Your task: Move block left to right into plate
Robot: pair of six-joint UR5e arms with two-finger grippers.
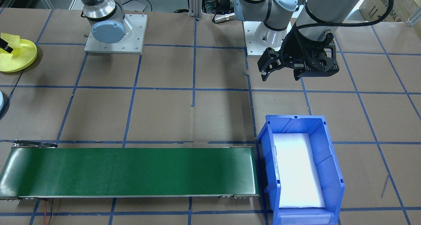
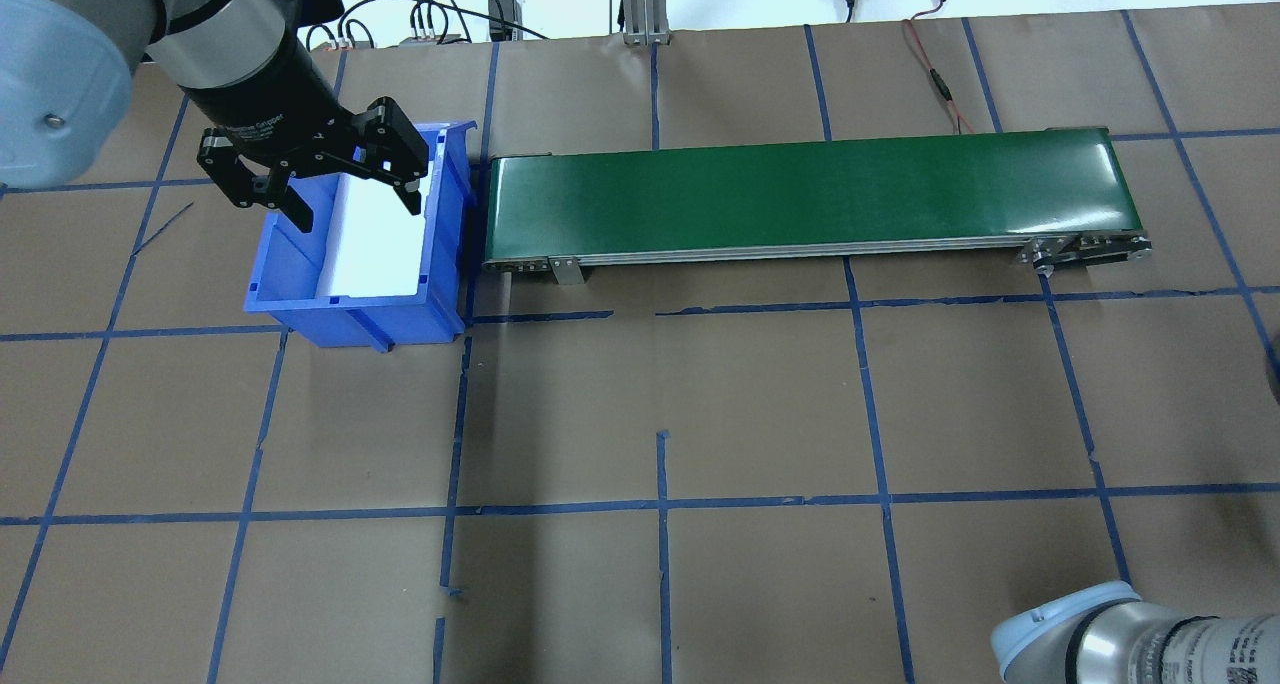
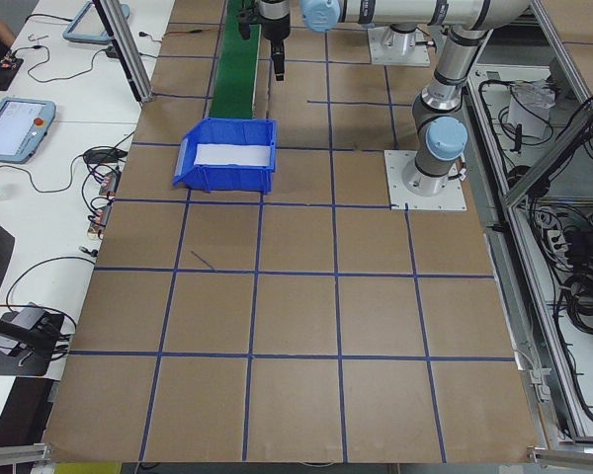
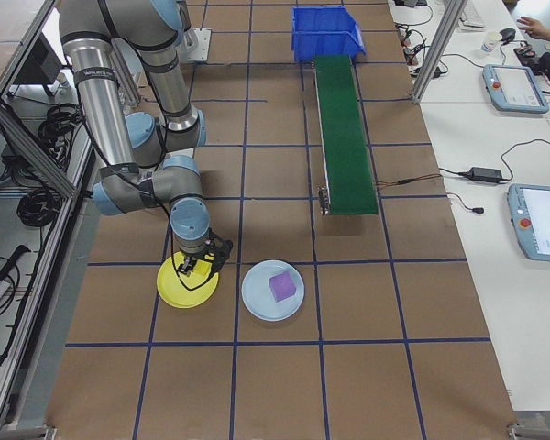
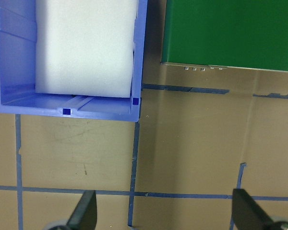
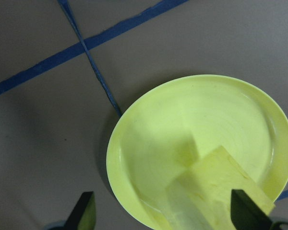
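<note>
Two plates: yellow plate (image 4: pixel 187 282), pale blue plate (image 4: pixel 272 290). Two blocks: yellow block (image 6: pixel 221 194), purple block (image 4: pixel 282 286). One blue bin (image 2: pixel 360 234). One green conveyor (image 2: pixel 810 199).

yellow block (image 6: pixel 221 191) in yellow plate (image 6: pixel 153 143)

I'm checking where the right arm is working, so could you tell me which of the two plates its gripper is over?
The yellow plate, nearest the robot's base; the right gripper hangs over it. The pale blue plate beside it holds a purple block.

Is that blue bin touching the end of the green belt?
Cannot tell. In the overhead view the blue bin sits right beside the green belt, but no view plainly shows contact or a gap.
</note>
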